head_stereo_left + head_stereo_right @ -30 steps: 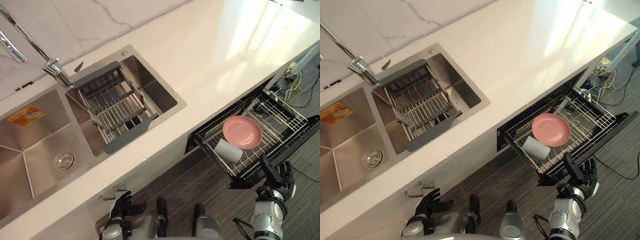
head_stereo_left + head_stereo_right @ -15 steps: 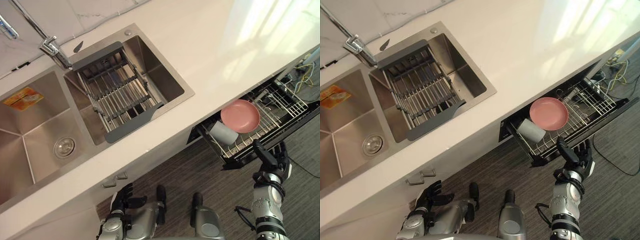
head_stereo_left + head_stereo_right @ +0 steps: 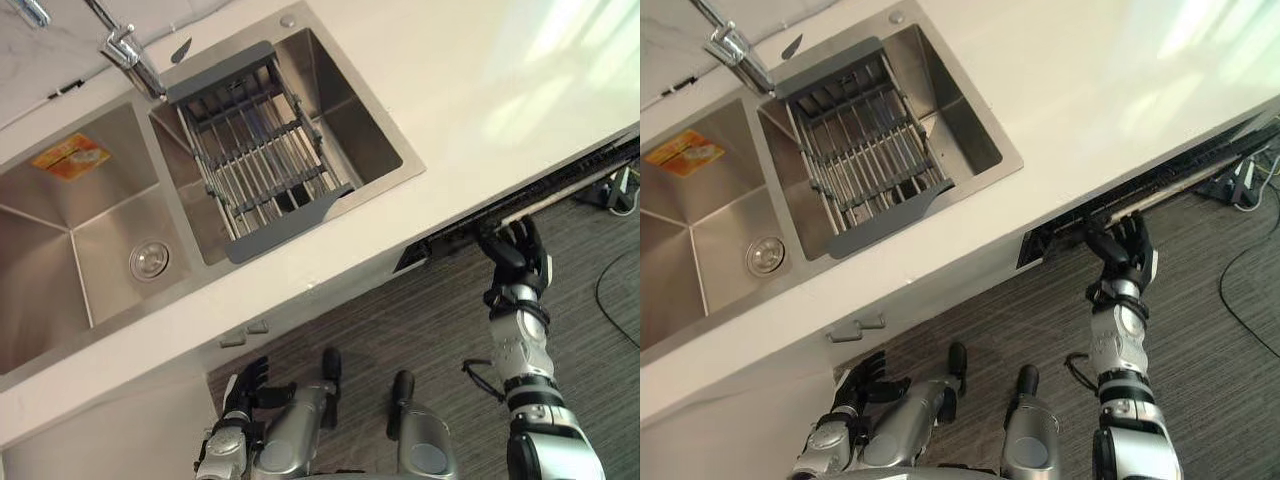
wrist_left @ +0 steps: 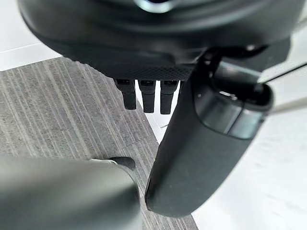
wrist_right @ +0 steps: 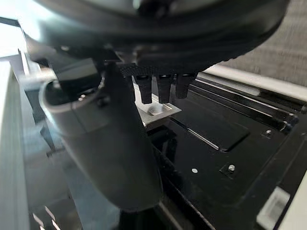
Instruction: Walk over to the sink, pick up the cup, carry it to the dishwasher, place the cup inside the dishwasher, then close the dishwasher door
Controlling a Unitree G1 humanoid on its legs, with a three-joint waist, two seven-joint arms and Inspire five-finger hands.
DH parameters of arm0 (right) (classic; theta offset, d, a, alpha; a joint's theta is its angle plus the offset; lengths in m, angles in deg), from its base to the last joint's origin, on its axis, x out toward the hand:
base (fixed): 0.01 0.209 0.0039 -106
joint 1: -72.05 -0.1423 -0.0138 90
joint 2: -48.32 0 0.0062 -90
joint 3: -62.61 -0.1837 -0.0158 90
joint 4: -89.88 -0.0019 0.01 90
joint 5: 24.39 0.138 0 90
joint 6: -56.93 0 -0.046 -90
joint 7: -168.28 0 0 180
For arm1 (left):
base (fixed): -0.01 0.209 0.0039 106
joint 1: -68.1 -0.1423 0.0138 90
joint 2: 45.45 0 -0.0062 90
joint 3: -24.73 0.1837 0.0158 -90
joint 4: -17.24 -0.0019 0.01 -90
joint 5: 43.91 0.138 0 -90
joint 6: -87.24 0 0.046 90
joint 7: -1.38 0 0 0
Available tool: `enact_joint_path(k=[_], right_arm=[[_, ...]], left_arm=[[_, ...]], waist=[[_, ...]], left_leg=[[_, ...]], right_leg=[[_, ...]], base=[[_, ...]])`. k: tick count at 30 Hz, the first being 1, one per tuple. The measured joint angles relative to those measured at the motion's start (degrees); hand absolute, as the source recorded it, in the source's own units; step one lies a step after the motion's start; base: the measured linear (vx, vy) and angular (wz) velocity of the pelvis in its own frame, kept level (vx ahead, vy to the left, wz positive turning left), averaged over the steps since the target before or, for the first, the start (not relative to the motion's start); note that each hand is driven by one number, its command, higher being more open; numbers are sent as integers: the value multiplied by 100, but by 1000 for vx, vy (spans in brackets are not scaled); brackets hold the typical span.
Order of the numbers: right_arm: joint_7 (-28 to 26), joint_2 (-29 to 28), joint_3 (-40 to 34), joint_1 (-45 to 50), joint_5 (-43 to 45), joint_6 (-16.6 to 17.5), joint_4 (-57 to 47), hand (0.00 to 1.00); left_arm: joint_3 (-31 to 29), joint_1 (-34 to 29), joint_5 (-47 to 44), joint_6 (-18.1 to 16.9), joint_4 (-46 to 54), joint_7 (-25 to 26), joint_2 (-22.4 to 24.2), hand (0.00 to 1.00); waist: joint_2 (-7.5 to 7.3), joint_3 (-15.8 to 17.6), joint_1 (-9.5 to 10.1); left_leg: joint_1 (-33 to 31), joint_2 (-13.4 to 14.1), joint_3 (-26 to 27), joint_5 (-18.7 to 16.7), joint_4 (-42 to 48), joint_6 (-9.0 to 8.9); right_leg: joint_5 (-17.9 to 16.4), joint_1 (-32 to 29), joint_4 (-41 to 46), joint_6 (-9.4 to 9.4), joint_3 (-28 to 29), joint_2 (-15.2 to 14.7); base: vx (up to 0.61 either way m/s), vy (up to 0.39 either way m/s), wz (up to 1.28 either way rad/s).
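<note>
Door (image 3: 560,190) of the dishwasher is nearly home: a second ago the rack stood well out with the cup lying in it beside a pink plate, now I see just a dark slit under the worktop (image 3: 480,90) edge. My head camera has swung too, so the sink (image 3: 80,250) only seems to have moved. Right hand (image 3: 515,255) is released, fingers slightly bent and at the door's top edge, grasping nothing. Left hand (image 3: 245,385) hangs low by the cabinet, relaxed and empty. Cup is out of sight; I judge it is shut inside on the rack. Placing looks done. A last push should seat the door, though I cannot tell whether it has latched.
</note>
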Motion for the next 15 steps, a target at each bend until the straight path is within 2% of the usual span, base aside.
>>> enact_joint_path(k=[6, 15], right_arm=[[-125, 521, 289, -203, -672, -145, 28, 90], [-133, 580, 737, -193, -1347, -157, 124, 90]], left_arm=[[8, 28, 3, 20, -17, -8, -86, 90], [211, 42, 99, 18, -22, -5, -151, 90]], waist=[[-25, 49, -15], [-55, 35, -28]], left_leg=[[-49, 32, -93, 119, -67, -49], [-5, 146, -99, 238, -171, -139]], right_leg=[[40, -33, -28, -61, -69, 61], [81, -56, -33, -134, -63, 146]], base=[[-22, -27, 5], [-36, -13, -1]])
